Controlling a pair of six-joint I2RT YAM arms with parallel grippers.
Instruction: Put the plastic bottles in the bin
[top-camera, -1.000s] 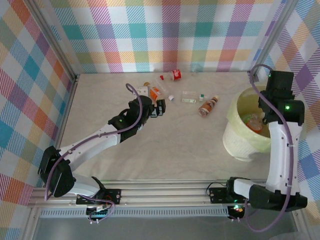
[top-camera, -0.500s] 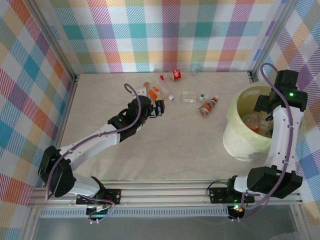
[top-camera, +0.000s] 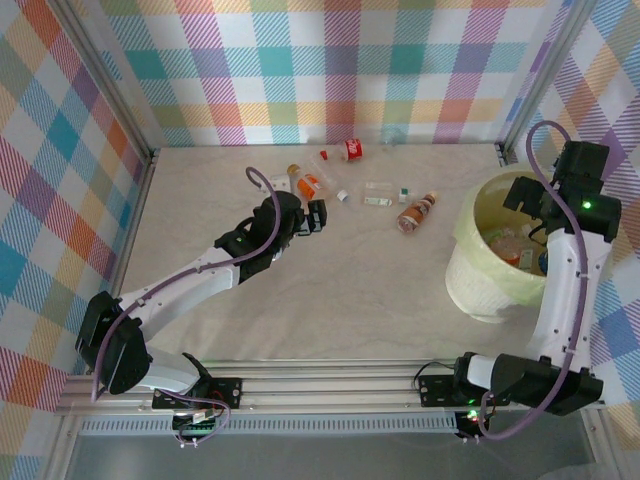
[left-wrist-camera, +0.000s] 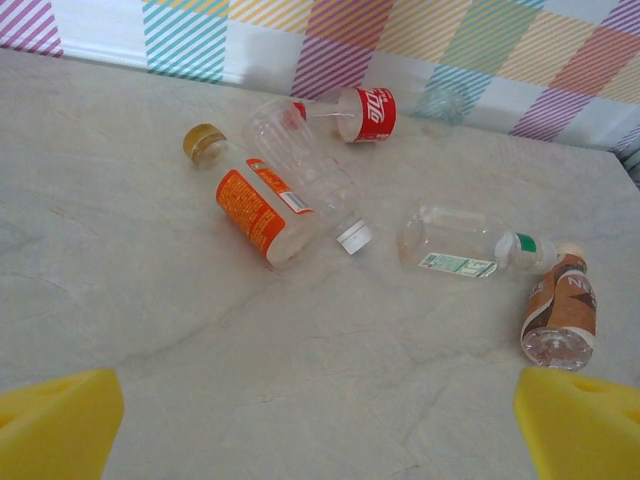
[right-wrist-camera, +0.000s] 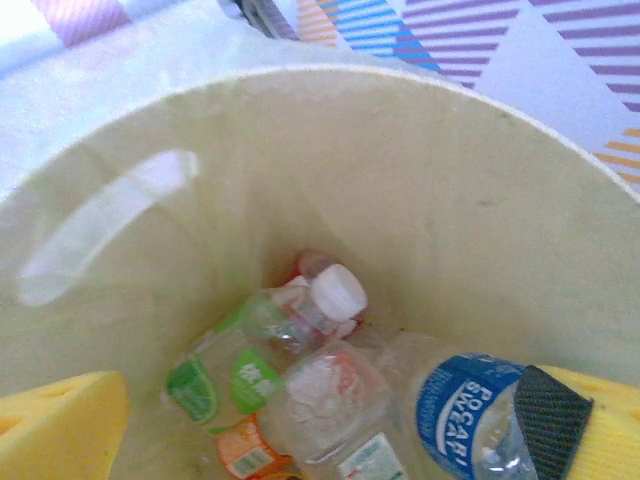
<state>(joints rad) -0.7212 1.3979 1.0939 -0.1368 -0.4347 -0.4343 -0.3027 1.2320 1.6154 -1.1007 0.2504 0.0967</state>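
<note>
Left gripper (top-camera: 318, 215) is being held well above the table (top-camera: 330, 300), left of centre. Its fingers (left-wrist-camera: 55, 425) are being shown spread wide, with nothing pinched between them. It is being pointed toward the loose bottles (top-camera: 378, 192) lying near the far wall.

Five are being made out clearly on the table in the left wrist view:
- orange bottle (left-wrist-camera: 255, 205), gold cap, on its side
- clear bottle (left-wrist-camera: 305, 170), white cap, lying against the orange one
- red bottle (left-wrist-camera: 360, 110), beyond those two, close to the wall
- green-cap bottle (left-wrist-camera: 465, 245), to the right in that view, apart from the orange pair
- brown bottle (left-wrist-camera: 560, 310), just beside the green-cap bottle's capped end

None of these is being touched by the left gripper.

Right gripper (top-camera: 528, 198) is being held above the bin (top-camera: 462, 240), which is standing upright at the table's right side. Its fingers (right-wrist-camera: 60, 425) are being seen far apart, at opposite lower corners of the right wrist view, with nothing clamped.

Inside the bin, several bottles are being seen piled at the bottom: blue bottle (right-wrist-camera: 460, 410), green bottle (right-wrist-camera: 270, 345) with a white cap, and a crushed bottle (right-wrist-camera: 320, 390) between them. The blue bottle is lying well below the fingers.
</note>
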